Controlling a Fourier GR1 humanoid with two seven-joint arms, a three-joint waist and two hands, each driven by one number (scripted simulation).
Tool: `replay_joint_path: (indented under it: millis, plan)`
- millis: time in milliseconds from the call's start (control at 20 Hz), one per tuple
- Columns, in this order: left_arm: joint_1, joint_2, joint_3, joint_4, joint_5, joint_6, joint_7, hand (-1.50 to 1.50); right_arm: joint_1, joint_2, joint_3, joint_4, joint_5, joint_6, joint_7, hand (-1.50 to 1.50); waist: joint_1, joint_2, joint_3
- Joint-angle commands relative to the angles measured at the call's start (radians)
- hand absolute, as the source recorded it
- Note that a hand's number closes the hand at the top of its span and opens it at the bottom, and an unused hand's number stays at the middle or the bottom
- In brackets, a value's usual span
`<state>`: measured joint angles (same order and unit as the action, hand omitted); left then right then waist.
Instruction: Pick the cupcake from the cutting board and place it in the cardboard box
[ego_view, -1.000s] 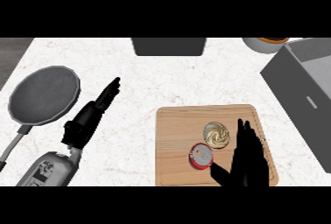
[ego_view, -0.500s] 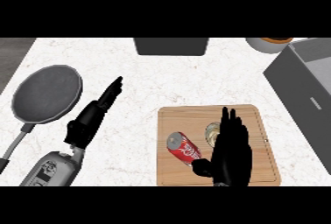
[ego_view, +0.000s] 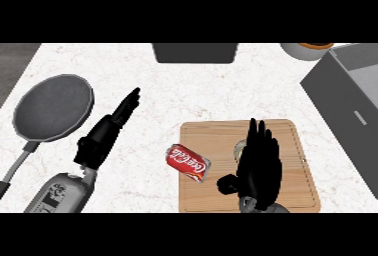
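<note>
Cupcake (ego_view: 241, 148), one only, is seen on the one cutting board (ego_view: 214, 195) at lower centre, mostly hidden beneath the right hand (ego_view: 258, 162), whose fingers are held straight. One red can (ego_view: 187, 162) lies across the board's left edge. The left hand (ego_view: 111, 127) is held open over the bench (ego_view: 199, 90); one pan (ego_view: 53, 107) sits at left.

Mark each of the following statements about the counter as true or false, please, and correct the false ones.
1. The red can lies on its side at the left edge of the cutting board. True.
2. The right hand is over the frying pan. False: it is over the cutting board, mostly hiding the cupcake.
3. The frying pan is left of the left hand. True.
4. The left hand holds the can. False: it is open on the counter, apart from the can.
</note>
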<state>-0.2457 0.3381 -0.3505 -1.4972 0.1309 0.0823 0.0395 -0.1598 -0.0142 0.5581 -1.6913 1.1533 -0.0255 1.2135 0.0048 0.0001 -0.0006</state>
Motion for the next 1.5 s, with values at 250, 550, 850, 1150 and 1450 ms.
replay_joint_path:
  millis: [250,550,850,1150,1450]
  plan:
    - [-0.003,-0.012,0.038,0.023,-0.027,-0.022,-0.009,0.00,-0.017,0.014,-0.012,-0.019,-0.021,0.055,0.189,-1.50,-0.006,-0.001,0.000]
    - [0.033,-0.025,0.041,-0.008,-0.028,-0.040,-0.008,0.00,-0.019,0.014,-0.046,0.119,-0.075,-0.018,0.137,-1.50,0.001,0.000,0.000]
    - [-0.017,-0.065,0.060,0.027,-0.056,-0.038,0.011,0.00,-0.063,0.014,-0.045,0.194,-0.109,-0.042,0.131,-1.50,-0.001,0.001,0.001]
    - [0.005,-0.080,0.055,0.011,-0.093,-0.043,0.004,0.00,-0.084,0.014,-0.045,0.240,-0.130,-0.057,0.144,-1.50,0.000,0.001,0.000]
    - [0.019,-0.075,0.082,0.012,-0.088,-0.074,-0.012,0.00,0.009,0.014,-0.054,0.303,-0.067,-0.101,0.073,-1.50,-0.005,0.001,0.000]
